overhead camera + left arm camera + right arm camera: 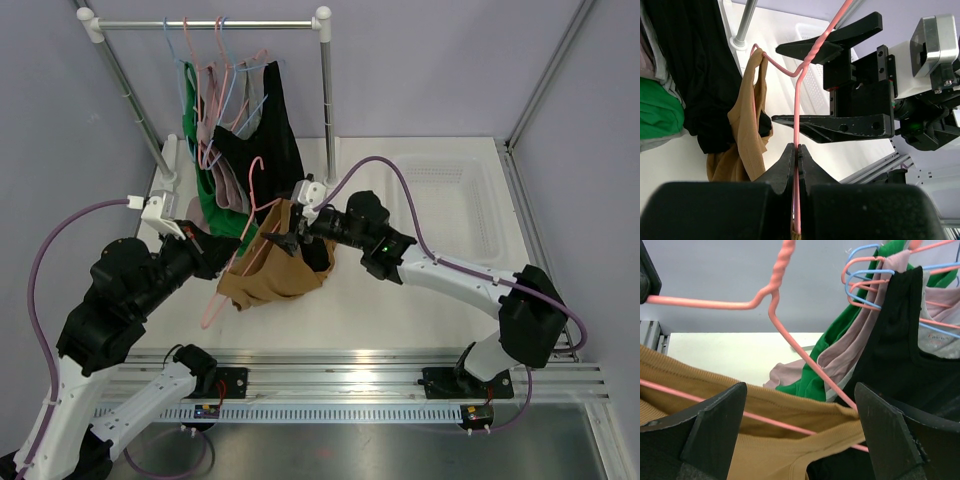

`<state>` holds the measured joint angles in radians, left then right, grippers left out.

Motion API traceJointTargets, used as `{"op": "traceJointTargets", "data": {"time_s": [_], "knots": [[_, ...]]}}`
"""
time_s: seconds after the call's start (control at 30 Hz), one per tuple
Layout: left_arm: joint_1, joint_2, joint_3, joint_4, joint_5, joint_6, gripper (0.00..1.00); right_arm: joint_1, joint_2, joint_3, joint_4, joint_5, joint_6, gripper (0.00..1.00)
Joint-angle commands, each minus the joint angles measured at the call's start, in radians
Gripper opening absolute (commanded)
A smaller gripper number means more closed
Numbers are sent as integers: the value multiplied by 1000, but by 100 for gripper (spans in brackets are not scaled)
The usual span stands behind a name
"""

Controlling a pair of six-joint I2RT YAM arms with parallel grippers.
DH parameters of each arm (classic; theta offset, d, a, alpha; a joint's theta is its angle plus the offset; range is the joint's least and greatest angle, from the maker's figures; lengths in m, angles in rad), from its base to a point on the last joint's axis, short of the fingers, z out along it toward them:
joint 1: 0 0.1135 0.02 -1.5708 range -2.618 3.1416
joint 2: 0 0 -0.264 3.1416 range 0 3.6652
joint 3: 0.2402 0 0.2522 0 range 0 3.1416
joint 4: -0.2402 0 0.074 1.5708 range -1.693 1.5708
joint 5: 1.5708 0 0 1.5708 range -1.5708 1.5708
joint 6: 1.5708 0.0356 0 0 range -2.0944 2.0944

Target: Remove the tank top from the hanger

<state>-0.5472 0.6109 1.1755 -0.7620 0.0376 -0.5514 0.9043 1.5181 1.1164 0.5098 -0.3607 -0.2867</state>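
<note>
A tan tank top [275,275] hangs on a pink wire hanger [252,195] held low over the table, off the rack. My left gripper [230,262] is shut on the hanger's wire; in the left wrist view the pink wire [797,100] runs up from between the closed jaws [798,150], with the tan top [742,130] draped at the left. My right gripper [286,238] is open at the top's shoulder. In the right wrist view its fingers [715,435] straddle the tan strap [765,450] and the hanger's arm [790,335] without closing on them.
A clothes rack [327,100] at the back carries several pink and blue hangers with green [212,205], mauve and black [262,140] garments, close behind the held hanger. A white basket [455,200] stands at the right. The table's front rail lies near the arm bases.
</note>
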Motion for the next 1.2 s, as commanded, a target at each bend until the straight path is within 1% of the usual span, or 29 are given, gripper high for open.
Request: {"op": "traceJointTargets", "data": {"time_s": [0.0,0.1,0.2,0.27,0.33,0.43,0.47,0.5,0.53,0.6,0.63,0.67,0.7,0.73,0.83,0.9,1.03,1.1,1.17], "knots": [[-3,10,23,70,33,-4,0,21,34,72,116,3,-54,96],[-3,18,24,75,36,-4,0,31,65,103,130,8,-72,94],[-3,23,27,75,39,-2,0,41,94,108,188,35,-86,89],[-3,23,29,75,35,-1,0,45,103,111,203,43,-94,72],[-3,26,33,69,27,2,0,48,106,97,229,49,-106,46],[-3,35,41,58,27,13,0,48,97,79,253,49,-117,31],[-3,38,44,53,27,21,0,48,94,80,230,22,-143,15],[-3,44,55,46,30,27,0,50,87,85,208,16,-158,11],[-3,62,62,21,33,33,0,50,82,92,194,6,-161,9],[-3,85,90,-22,31,59,0,51,73,92,176,2,-167,0],[-3,102,113,-54,33,70,1,53,70,94,168,5,-173,0],[-3,113,130,-75,35,94,25,51,65,94,150,12,-187,0],[-3,125,150,-103,28,108,35,53,57,92,142,16,-199,0],[-3,139,168,-155,24,122,36,51,51,91,131,19,-213,0],[-3,168,237,-219,-8,160,47,58,27,74,116,48,-259,0],[-3,185,263,-250,-24,169,49,68,7,71,81,72,-319,0],[-3,222,302,-325,-24,195,49,76,-21,74,29,97,-388,0],[-3,256,315,-365,-16,220,51,87,-32,94,-28,118,-439,0],[-3,271,311,-373,-12,243,51,102,-38,106,-83,141,-491,0]]}}
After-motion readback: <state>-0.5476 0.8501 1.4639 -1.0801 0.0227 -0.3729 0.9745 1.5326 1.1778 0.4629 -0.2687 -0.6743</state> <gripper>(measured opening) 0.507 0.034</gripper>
